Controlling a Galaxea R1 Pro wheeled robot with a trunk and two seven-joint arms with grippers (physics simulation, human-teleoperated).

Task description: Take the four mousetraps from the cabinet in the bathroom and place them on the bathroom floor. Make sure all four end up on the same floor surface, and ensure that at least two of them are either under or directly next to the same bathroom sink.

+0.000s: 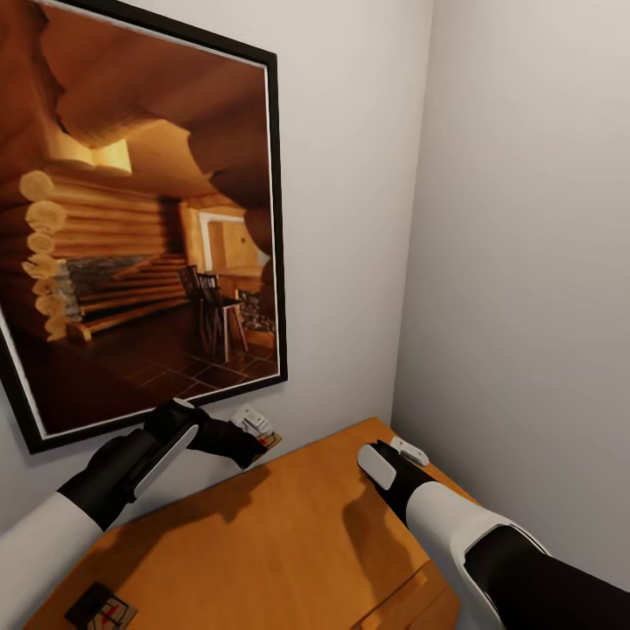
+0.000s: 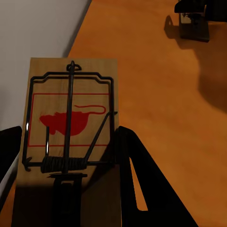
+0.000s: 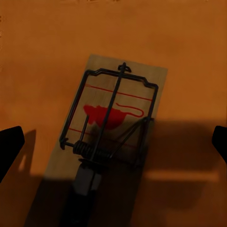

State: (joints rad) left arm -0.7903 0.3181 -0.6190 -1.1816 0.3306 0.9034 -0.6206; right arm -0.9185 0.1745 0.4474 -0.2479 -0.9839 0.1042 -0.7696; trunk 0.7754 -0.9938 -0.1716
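Observation:
My left gripper (image 1: 252,442) is shut on a mousetrap (image 1: 261,429), held just above the back of the orange-brown cabinet (image 1: 289,542) beside the wall. In the left wrist view that mousetrap (image 2: 71,118) sits between the dark fingers (image 2: 137,179), its red mouse mark facing up. My right gripper (image 1: 389,459) hangs open, pointing down over the cabinet top's right part. The right wrist view shows a second mousetrap (image 3: 116,113) flat on the wood below it, with the fingers (image 3: 9,146) wide apart on either side. A third mousetrap (image 1: 101,605) lies at the cabinet's near left corner.
A large framed picture (image 1: 140,219) of a log interior hangs on the wall right behind the cabinet. A plain grey wall (image 1: 525,262) closes off the right side, forming a corner. A grooved wood edge shows at the cabinet's near right.

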